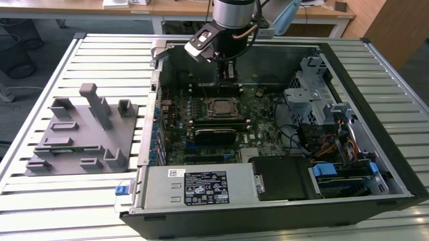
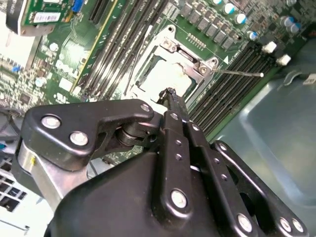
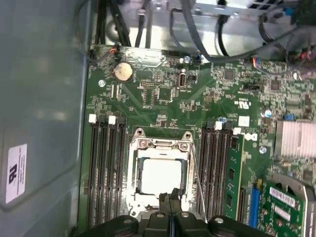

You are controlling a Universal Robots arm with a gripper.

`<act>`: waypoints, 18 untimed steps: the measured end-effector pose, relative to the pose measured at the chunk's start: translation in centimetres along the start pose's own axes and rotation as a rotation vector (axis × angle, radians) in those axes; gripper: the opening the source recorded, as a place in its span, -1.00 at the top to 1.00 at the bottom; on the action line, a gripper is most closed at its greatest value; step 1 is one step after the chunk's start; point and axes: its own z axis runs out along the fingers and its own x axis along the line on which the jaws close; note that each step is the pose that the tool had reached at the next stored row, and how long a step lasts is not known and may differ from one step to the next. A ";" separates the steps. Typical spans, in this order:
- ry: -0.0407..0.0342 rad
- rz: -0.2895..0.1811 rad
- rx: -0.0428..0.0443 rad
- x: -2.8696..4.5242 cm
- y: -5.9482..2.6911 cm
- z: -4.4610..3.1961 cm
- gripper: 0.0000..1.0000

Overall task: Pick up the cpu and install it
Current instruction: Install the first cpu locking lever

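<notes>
1. Finding the cpu (image 1: 222, 107) lying flat, shiny face up, inside the metal socket frame (image 3: 160, 144) on the green board (image 1: 264, 100) of the open computer case (image 1: 375, 95).
2. Hanging the gripper (image 1: 229, 79) over the board at about twelve o'clock from the cpu in the exterior view, near it but apart.
3. Showing the gripper's two tips pressed together in both wrist views, with nothing clamped between them.
4. Pointing those tips just at the cpu's near edge in the first wrist view; not telling the height above it.
5. Being square, offering no long axis; lining up with the memory slots (image 3: 106, 168) running along both sides of the frame.
6. Judging the cpu to be sitting in place already.
</notes>
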 end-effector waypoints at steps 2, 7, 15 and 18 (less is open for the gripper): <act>-0.0040 -0.036 -0.0020 0.00 0.00 0.00 0.79; -0.0156 -0.096 -0.0069 0.00 -0.13 0.00 0.79; -0.0178 -0.159 -0.0359 -0.03 -0.18 -0.25 0.79; -0.0181 -0.159 -0.0372 -0.08 -0.22 -0.96 0.79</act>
